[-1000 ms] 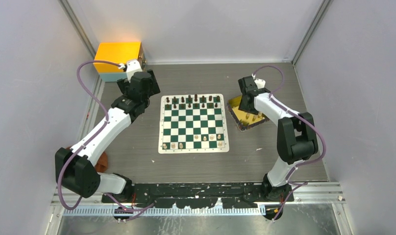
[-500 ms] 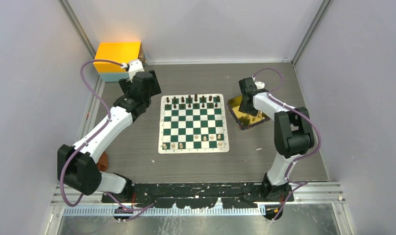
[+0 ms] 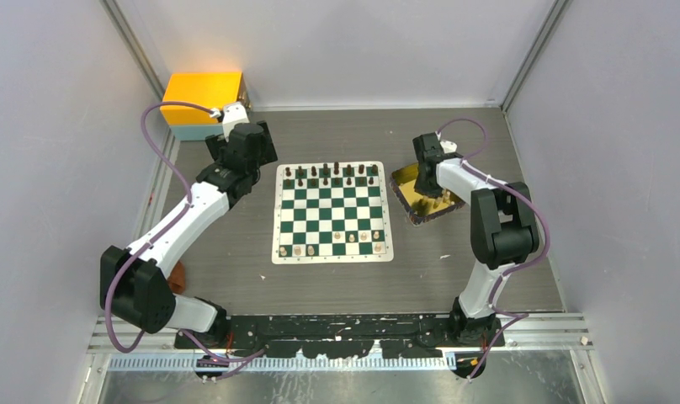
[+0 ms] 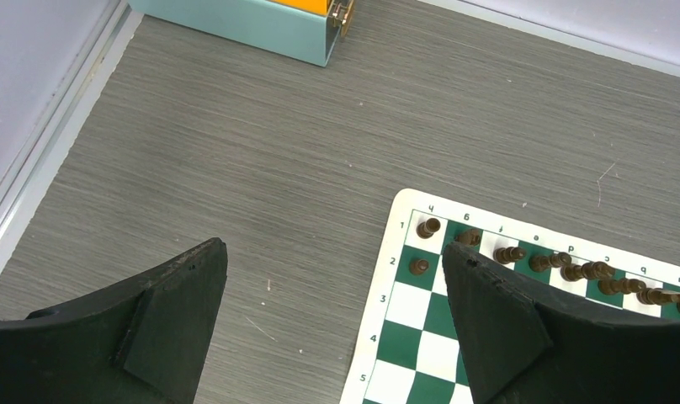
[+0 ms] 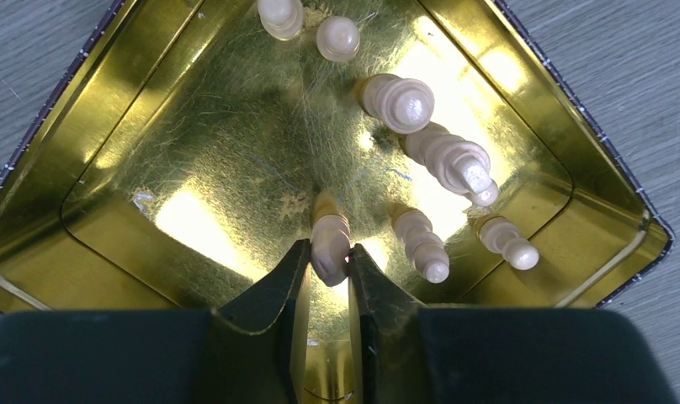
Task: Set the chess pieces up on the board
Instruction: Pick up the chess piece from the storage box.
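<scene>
The green and white board [image 3: 332, 212] lies mid-table, dark pieces [image 3: 335, 172] along its far rows and several pale pieces [image 3: 337, 243] along its near row. In the left wrist view the board's corner [image 4: 401, 252] shows with dark pieces [image 4: 572, 269]. My left gripper [image 4: 332, 290] is open and empty, above the bare table left of the board. My right gripper [image 5: 329, 255] is down inside the gold tray [image 5: 109, 194], shut on a pale piece [image 5: 329, 240]. Several other pale pieces [image 5: 429, 147] stand in the tray.
An orange and teal box [image 3: 205, 101] stands at the back left, its teal side in the left wrist view [image 4: 244, 23]. The gold tray [image 3: 404, 183] sits just right of the board. A reddish object [image 3: 177, 276] lies by the left arm's base. Grey walls enclose the table.
The right arm has folded in toward the tray and its gripper has dropped lower into it. The left arm has barely moved.
</scene>
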Available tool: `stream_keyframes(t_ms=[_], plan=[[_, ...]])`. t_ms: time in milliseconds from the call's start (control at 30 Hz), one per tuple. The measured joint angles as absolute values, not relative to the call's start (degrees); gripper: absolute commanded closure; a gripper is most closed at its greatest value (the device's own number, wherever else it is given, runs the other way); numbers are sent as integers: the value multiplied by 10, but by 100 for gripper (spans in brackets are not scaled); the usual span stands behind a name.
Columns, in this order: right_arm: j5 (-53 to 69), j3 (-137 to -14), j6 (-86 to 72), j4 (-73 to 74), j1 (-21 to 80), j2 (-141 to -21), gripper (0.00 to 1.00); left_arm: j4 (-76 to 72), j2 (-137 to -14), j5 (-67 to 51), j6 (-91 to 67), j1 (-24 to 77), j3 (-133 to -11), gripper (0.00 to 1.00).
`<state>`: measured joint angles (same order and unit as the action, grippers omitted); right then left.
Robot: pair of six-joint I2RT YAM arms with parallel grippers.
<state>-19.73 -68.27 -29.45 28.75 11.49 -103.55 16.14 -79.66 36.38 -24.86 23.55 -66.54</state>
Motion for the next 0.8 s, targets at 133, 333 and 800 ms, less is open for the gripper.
stream_keyframes(t_ms=[133, 333, 800], plan=[[-196, -683, -295, 287, 115, -1035, 98, 161, -797, 364, -248, 236, -665, 1], [-193, -683, -295, 284, 115, -1035, 100, 161, -797, 364, -248, 236, -665, 1], [-147, -677, -305, 252, 115, -976, 100, 161, -797, 364, -248, 236, -665, 1]])
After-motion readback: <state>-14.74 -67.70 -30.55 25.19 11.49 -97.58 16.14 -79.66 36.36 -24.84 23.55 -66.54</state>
